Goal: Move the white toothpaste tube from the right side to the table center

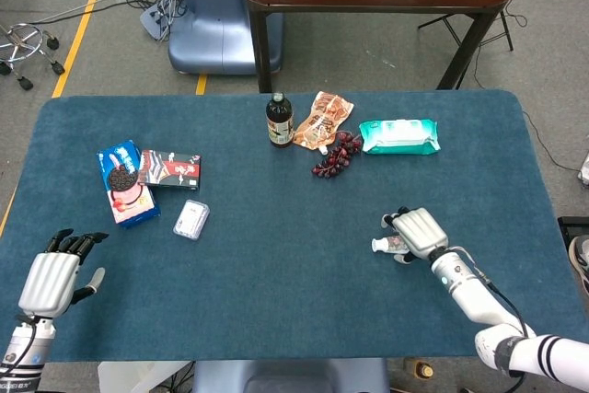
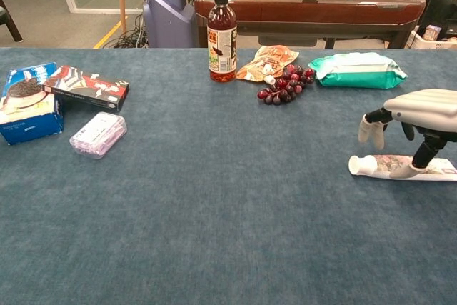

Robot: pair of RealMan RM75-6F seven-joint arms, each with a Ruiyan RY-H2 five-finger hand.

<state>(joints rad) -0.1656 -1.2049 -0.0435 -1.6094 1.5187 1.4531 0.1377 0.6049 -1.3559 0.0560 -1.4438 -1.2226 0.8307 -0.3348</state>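
The fingers (image 2: 373, 128) of the right hand (image 2: 416, 116) arch down over the white toothpaste tube (image 2: 400, 167), thumb and fingertips on either side of it, though I cannot tell whether they actually grip it or only touch it. The tube lies flat on the blue tabletop (image 1: 276, 273) toward the right edge and nearer the front edge, cap end pointing to the left edge. The left hand (image 1: 55, 273) hovers over the front left corner, fingers spread and holding nothing.
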